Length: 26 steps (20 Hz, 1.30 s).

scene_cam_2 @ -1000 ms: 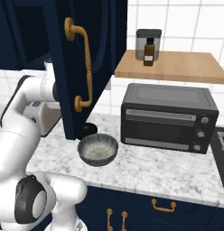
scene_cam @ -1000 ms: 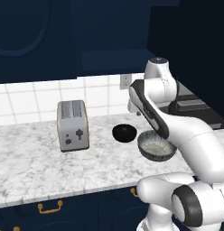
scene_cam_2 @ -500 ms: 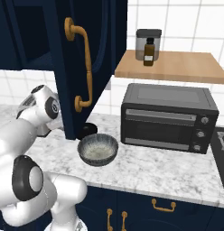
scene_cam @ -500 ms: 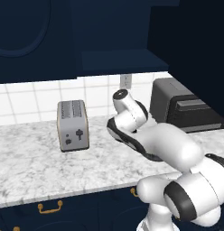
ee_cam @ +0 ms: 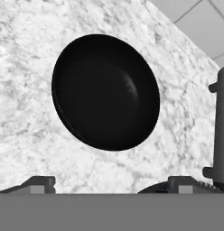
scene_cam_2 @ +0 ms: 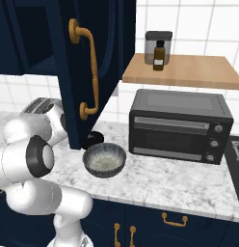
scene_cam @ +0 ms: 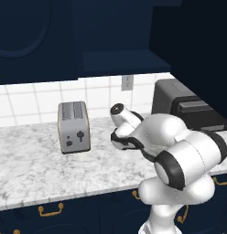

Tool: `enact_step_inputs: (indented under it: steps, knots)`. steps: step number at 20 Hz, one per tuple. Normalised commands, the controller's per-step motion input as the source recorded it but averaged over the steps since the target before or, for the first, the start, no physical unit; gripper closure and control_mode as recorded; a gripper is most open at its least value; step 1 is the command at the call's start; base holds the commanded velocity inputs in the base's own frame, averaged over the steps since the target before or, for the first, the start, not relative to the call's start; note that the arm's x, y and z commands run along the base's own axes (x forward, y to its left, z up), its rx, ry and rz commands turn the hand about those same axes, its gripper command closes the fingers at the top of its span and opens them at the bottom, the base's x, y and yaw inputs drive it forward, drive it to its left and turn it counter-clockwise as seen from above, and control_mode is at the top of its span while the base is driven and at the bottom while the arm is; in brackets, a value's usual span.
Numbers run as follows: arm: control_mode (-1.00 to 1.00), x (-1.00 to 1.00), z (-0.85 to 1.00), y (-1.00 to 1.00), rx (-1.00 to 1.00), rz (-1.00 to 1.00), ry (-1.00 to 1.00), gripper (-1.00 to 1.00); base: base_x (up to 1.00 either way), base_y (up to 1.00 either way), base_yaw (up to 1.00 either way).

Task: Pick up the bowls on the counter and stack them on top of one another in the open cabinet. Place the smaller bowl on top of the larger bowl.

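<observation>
Just ahead of the fingers (ee_cam: pixel 109 185), which stand wide apart, the smaller bowl (ee_cam: pixel 105 91) rests upright on the marble surface (ee_cam: pixel 28 135), the larger bowl (scene_cam_2: pixel 104 160) beside it near the surface's front edge.

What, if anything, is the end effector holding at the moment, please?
Nothing: the end effector is open above the smaller bowl, which lies on the counter.
</observation>
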Motion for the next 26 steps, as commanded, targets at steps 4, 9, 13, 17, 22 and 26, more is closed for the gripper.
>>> enact_step_inputs:
  steps: [4,9,13,17,22,26]
  knots:
    - [-1.00,0.30,-0.52,0.17,0.00,0.00,0.04,-1.00,0.00,0.00,0.00]
    - [-1.00,0.34,-0.37,0.09,-0.01,0.00,0.03,-1.00,0.00,0.00,0.00]
    - [-1.00,0.48,-0.35,0.00,-0.06,0.00,0.04,-1.00,0.00,0.00,0.00]
    - [-1.00,0.12,-0.34,0.00,-0.06,0.01,0.00,-1.00,0.00,0.00,0.00]
    - [-1.00,0.08,-0.28,0.00,-0.04,0.00,0.00,-1.00,0.00,0.00,0.00]
    - [-1.00,0.01,-0.27,0.00,-0.02,0.00,0.00,1.00,0.00,0.00,0.00]
